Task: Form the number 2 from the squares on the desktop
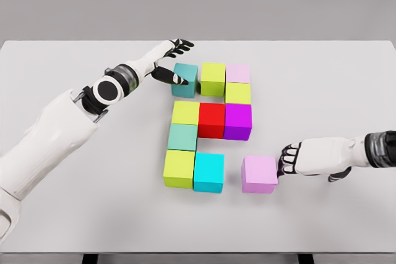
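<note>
While the coloured cubes lie on my white worktop, nine of them sit packed around the red cube: a teal cube, a lime cube and a pale pink cube behind it, a violet cube touching its right, a cyan cube in front. Right of the cyan one, apart by a gap, sits a lilac cube. My right hand rests its curled fingertips against that cube's right side. My left hand hovers spread beside the teal cube, thumb overlapping its left edge; whether they touch I cannot tell
</note>
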